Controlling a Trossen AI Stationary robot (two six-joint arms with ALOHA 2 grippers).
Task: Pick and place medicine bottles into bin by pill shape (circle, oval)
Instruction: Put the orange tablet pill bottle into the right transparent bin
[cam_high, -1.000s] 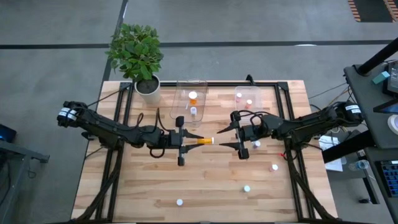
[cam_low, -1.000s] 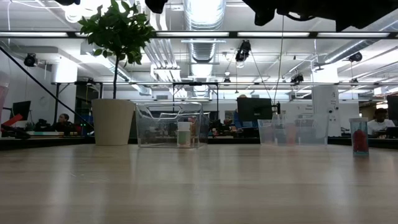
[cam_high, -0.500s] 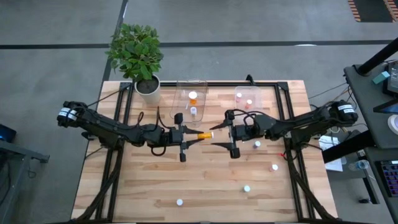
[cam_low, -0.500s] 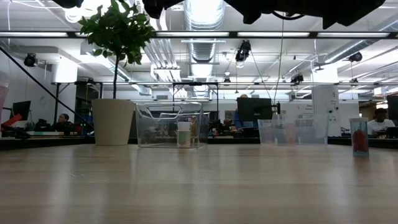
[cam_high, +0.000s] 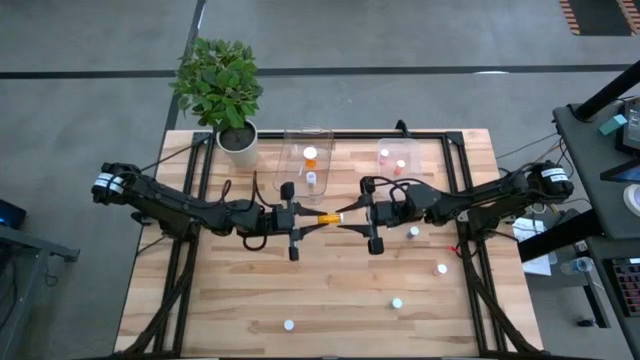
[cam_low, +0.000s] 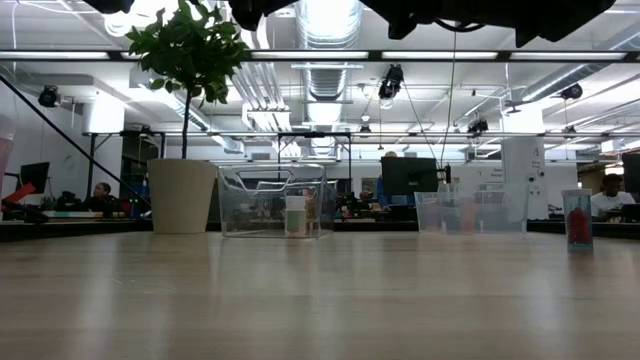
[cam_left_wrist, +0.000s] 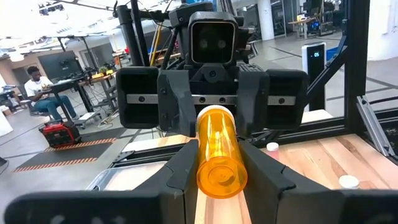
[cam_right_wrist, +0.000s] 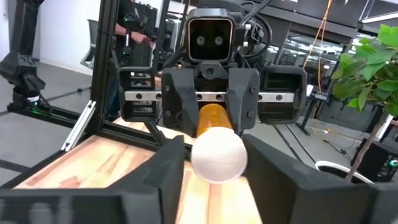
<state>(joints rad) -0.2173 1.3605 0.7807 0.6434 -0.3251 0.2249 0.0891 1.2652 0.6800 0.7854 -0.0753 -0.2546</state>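
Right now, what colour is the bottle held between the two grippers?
Clear orange bottle with a white cap; body shows best in the left wrist view.

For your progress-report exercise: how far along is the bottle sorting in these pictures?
Done: four small bottles sit in the two clear plastic tubs. In hand: the left gripper holds an orange bottle with a white cap out to the right gripper, mid-handover. Left: four white-capped bottles loose on the wooden table.

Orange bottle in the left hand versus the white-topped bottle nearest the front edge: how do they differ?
The orange bottle lies level in the air, gripped by the left hand; the white-topped bottle sits loose on the table. The orange bottle shows its amber side; the white-topped bottle only its cap. Both are outside the tubs.
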